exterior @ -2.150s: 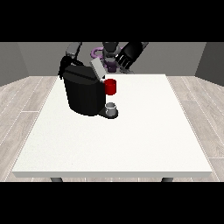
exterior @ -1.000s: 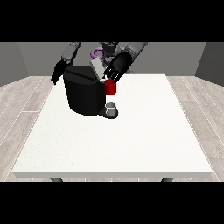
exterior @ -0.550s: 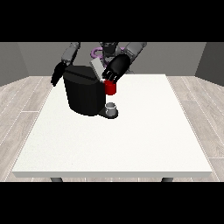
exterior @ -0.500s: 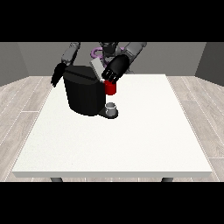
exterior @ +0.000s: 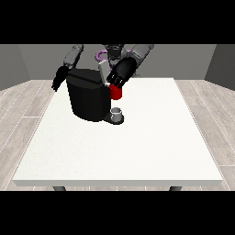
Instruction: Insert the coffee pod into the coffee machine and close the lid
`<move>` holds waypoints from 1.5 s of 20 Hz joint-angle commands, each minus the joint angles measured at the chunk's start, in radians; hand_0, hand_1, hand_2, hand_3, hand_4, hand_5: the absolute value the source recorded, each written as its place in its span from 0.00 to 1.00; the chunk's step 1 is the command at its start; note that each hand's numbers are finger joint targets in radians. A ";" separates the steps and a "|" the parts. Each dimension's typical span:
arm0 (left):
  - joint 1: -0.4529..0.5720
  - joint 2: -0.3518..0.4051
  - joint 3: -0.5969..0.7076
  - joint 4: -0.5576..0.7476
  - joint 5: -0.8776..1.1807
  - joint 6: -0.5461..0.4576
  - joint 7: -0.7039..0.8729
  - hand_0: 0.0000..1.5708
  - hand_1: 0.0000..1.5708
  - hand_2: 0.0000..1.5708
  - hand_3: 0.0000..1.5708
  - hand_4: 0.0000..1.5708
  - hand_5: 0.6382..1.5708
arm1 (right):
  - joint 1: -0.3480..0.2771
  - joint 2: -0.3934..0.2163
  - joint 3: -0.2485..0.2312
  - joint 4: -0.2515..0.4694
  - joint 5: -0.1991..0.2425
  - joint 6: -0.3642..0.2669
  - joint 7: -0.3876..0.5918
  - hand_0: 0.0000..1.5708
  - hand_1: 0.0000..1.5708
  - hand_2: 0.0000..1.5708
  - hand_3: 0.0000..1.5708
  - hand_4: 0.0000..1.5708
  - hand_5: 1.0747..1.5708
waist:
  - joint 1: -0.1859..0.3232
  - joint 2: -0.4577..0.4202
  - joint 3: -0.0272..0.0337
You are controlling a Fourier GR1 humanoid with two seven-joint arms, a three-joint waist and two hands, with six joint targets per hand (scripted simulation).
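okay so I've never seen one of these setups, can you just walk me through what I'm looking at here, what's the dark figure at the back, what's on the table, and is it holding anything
There is one view, taken from a camera across the table that faces the robot. The dark figure at the top is a humanoid robot with two arms ending in black hands. It stands behind a large white table.

On the table, near the robot, sits a black coffee machine. At its front is a red thing at the machine, and below that a small grey thing on the machine's base; I cannot tell what it is.

The hand at the view's right reaches down over the machine's top, just above the red thing. The hand at the view's left hangs beside the machine's far side. Whether either hand is holding something is too small to tell.
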State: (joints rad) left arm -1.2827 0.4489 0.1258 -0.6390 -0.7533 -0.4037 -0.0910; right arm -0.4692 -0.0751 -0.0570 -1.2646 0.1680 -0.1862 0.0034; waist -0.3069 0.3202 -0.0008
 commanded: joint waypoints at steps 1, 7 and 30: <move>0.033 -0.003 0.002 0.007 -0.009 0.049 -0.035 0.77 0.77 0.78 0.75 0.23 1.00 | 0.011 -0.013 0.003 -0.025 -0.001 0.012 0.028 0.00 0.00 0.00 0.00 0.09 1.00 | -0.011 -0.011 0.0007; -0.036 -0.008 -0.045 -0.007 -0.064 0.042 0.024 0.77 0.77 0.78 0.72 0.00 1.00 | -0.028 0.006 -0.004 0.028 0.021 -0.035 -0.009 0.00 0.00 0.00 0.00 0.09 1.00 | 0.009 -0.002 0.0013; 0.005 0.064 -0.013 0.023 -0.103 0.201 -0.168 0.78 0.78 0.77 0.62 0.00 1.00 | -0.005 0.017 0.044 -0.054 0.044 -0.030 0.038 0.00 0.00 0.00 0.00 0.05 1.00 | -0.039 0.072 0.0004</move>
State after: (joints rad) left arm -1.2997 0.5000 0.1117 -0.6357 -0.8370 -0.2614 -0.2281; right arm -0.5012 -0.0826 -0.0562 -1.2867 0.1796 -0.2005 0.0172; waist -0.3263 0.3830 0.0025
